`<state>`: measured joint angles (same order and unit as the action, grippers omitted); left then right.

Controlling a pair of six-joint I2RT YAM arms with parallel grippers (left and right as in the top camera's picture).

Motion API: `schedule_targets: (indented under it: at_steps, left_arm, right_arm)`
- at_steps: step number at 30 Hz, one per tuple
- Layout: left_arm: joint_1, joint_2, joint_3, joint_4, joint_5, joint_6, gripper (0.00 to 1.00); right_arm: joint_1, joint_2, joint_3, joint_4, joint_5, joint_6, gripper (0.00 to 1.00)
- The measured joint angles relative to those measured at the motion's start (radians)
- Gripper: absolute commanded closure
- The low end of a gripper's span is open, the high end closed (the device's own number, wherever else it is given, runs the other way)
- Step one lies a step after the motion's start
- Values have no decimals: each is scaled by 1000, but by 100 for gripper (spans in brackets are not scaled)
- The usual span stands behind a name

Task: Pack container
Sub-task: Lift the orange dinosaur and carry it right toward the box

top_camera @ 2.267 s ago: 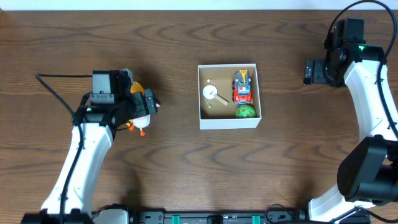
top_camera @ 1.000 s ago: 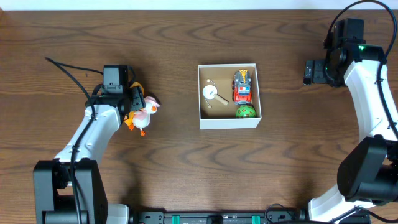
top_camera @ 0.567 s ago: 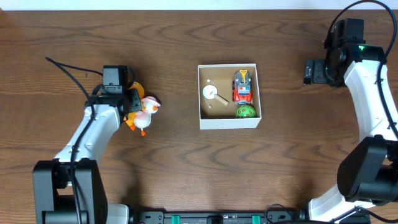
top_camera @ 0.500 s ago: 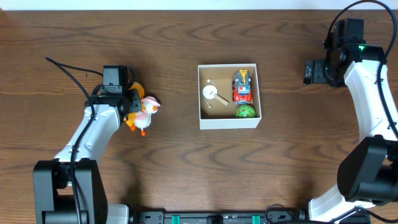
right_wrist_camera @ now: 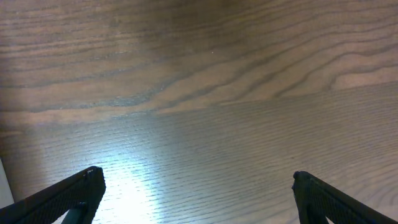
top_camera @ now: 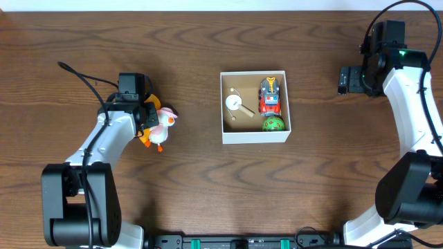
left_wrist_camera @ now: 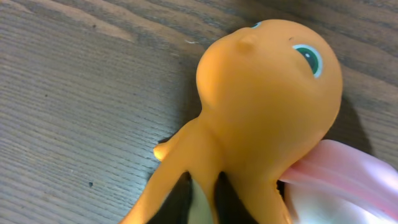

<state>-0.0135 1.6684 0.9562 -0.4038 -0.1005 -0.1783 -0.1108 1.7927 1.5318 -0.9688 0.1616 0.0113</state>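
My left gripper (top_camera: 154,119) is nearly closed; the orange toy (left_wrist_camera: 261,112) blocks its camera, legs cropped.

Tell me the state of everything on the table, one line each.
Left gripper: over the orange toy, jaws nearly closed.
Right gripper: jaws open, empty.
Orange toy: on the table.
Duck: on the table, beside the orange toy.
Container: open, three things inside.
Toy car: in the container.
Green ball: in the container.
White disc: in the container.

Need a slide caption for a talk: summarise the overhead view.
Left arm at a duck toy, left of the partly packed container; right arm parked far right.
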Motion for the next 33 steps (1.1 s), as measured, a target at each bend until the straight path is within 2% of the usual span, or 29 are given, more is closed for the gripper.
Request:
schedule_targets:
  at_steps: [7,15,20,27,33]
  left_arm:
    - [0,-102,0,-14,3,-1,94]
    - [-2,-467,13,-14,9,-26,95]
    - [-52,-631,20,-43,91,-59,94]
    - [-222,-645,20,-55,192,-211,94]
    - [-386,-573,20,26,210,-290,94]
  right_arm:
    - [0,0,0,0,0,0,1]
    - [0,0,0,0,0,0,1]
    - [0,0,0,0,0,0,1]
    - [0,0,0,0,0,0,1]
    - [0,0,0,0,0,0,1]
